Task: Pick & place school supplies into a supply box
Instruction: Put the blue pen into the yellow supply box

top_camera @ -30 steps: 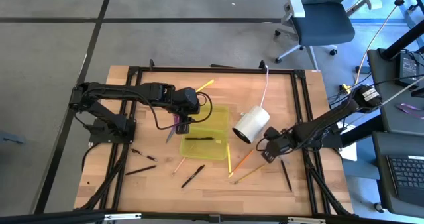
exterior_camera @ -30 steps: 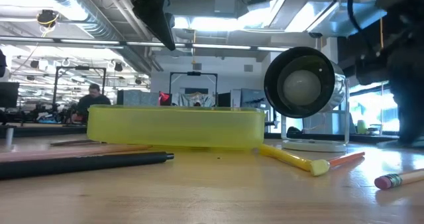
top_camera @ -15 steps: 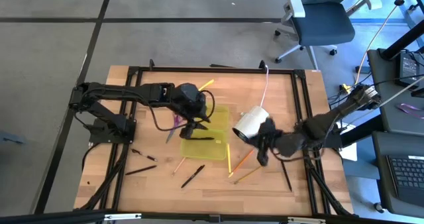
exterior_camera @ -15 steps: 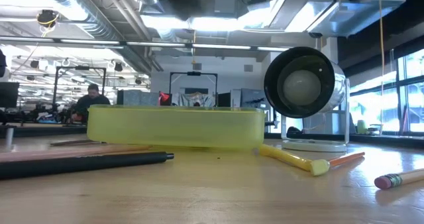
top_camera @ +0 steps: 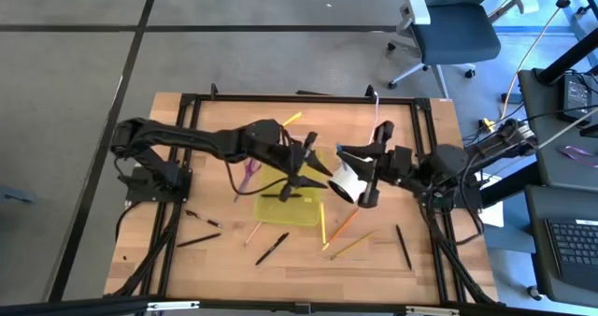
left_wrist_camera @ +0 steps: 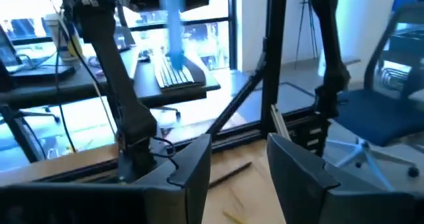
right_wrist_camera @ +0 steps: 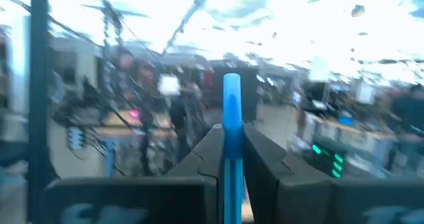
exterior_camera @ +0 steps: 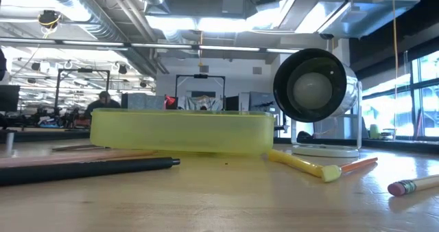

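Overhead and table-level views, read from left to right. On the left part of the table (top_camera: pixel 177 120) lie loose black pens (top_camera: pixel 198 240) and purple-handled scissors (top_camera: pixel 249 173). The left gripper (top_camera: pixel 308 171) reaches over the yellow-green box (top_camera: pixel 291 208) at the table's middle; its fingers (left_wrist_camera: pixel 192 168) stand apart with nothing between them. One black pen (top_camera: pixel 285 195) lies inside the box. Right of the box stands a white cylinder (top_camera: pixel 348 179) on a cord, with a yellow pencil (top_camera: pixel 322 224), an orange pencil (top_camera: pixel 342 224) and another black pen (top_camera: pixel 403 246) on the boards nearby. The right gripper (top_camera: pixel 371 164) hangs raised beside the cylinder, its fingers (right_wrist_camera: pixel 255 161) clamped on a thin blue pen (right_wrist_camera: pixel 232 141) that stands up between them. At table level, the box (exterior_camera: pixel 180 130) rests flat, a yellow marker (exterior_camera: pixel 303 165) just beside it.
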Available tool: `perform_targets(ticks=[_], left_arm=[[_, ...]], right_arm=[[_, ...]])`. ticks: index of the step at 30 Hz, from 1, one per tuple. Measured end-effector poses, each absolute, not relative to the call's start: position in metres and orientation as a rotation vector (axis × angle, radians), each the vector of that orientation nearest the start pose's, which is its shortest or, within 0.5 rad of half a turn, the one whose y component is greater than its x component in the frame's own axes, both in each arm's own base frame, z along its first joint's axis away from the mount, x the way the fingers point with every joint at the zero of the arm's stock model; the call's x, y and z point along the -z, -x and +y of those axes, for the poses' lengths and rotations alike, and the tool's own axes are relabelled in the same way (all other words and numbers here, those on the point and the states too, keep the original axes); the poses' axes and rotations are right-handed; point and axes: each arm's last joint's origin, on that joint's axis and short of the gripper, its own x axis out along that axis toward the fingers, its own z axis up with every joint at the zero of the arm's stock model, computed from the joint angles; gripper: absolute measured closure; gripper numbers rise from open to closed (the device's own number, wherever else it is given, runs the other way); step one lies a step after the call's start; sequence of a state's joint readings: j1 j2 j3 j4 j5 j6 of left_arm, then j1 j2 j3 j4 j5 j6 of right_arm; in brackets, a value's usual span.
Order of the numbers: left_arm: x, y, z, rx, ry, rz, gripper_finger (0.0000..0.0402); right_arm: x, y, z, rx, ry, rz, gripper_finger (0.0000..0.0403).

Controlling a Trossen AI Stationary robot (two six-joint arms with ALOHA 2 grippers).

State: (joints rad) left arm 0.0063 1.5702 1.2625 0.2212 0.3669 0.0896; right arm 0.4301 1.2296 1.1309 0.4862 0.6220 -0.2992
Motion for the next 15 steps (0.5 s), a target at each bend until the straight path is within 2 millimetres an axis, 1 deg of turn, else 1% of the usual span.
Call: perform_targets(ticks=[2,7,12,15], left_arm=[[-0.342,-0.371,-0.008,0.352,-0.076,0.026,0.0261],[-0.346,-0.375,-0.006,0.333,-0.048,-0.060,0.0261],[-0.351,-0.375,-0.006,0.306,-0.056,-0.097,0.0261],[-0.353,-0.374,-0.006,0.306,-0.065,-0.123,0.0261]], right_arm=[[-0.423,-0.251,0.094,0.218,0.118,-0.333,0.0359],[-0.419,-0.264,0.094,0.185,0.148,-0.369,0.0359],[-0.415,-0.270,0.094,0.183,0.155,-0.362,0.0359],[-0.416,-0.269,0.094,0.181,0.144,-0.377,0.0359]])
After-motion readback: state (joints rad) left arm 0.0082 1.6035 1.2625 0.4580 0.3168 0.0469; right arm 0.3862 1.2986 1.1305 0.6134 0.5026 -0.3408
